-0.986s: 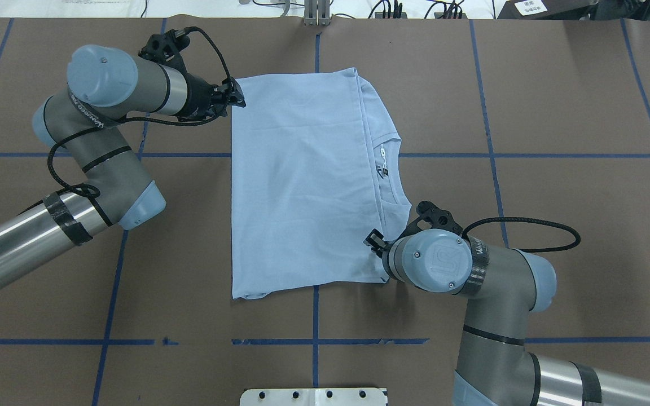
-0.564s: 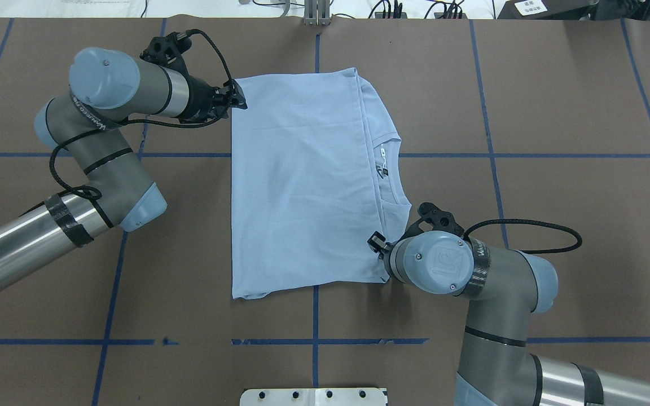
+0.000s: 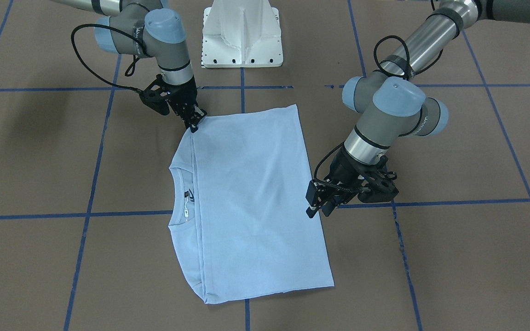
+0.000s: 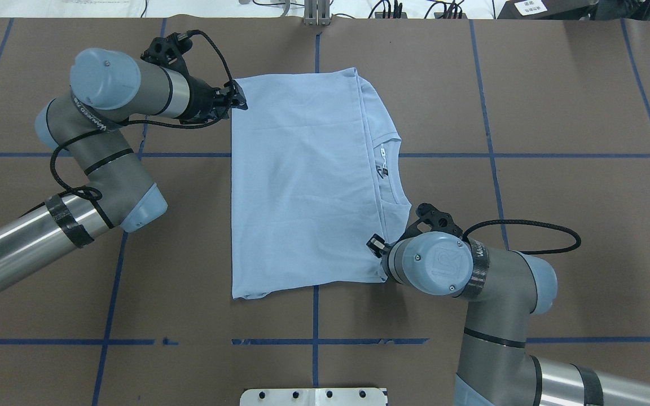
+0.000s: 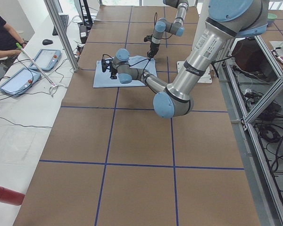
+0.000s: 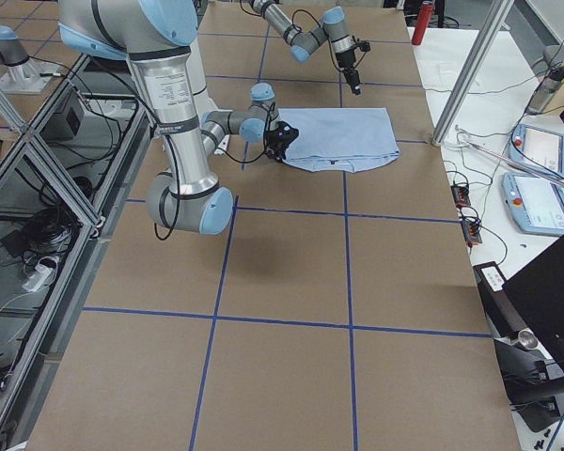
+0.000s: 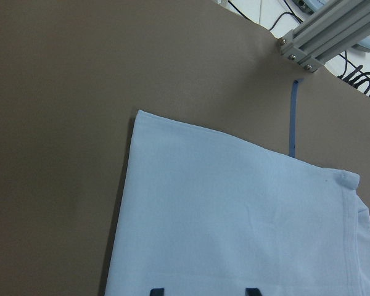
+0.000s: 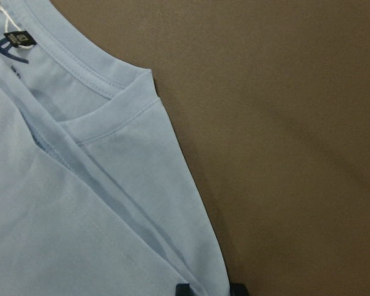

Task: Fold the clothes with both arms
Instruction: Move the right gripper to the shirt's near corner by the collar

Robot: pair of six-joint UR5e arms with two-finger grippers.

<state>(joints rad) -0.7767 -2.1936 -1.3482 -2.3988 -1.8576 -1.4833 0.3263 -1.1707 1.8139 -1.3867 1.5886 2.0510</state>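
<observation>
Shirt: light blue T-shirt (image 4: 302, 186), folded to a flat rectangle on my surface (image 4: 556, 225), ribbed collar (image 8: 80, 58) and label exposed along one edge.
Left hand (image 4: 238, 100): I see fingertips apart, above the far corner.
Right hand (image 3: 195, 124): fingertips apart, straddling the near corner's edge.

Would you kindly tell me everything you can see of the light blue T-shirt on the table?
The light blue T-shirt lies flat on the brown table, folded into a rough rectangle, no sleeves showing. It looks like soft, lightly creased knit. Its ribbed round collar faces the robot's right, with a dark neck print and a small white label. The right gripper, slightly open, straddles its near collar-side corner; the left gripper is open over the far corner of the folded edge.
</observation>
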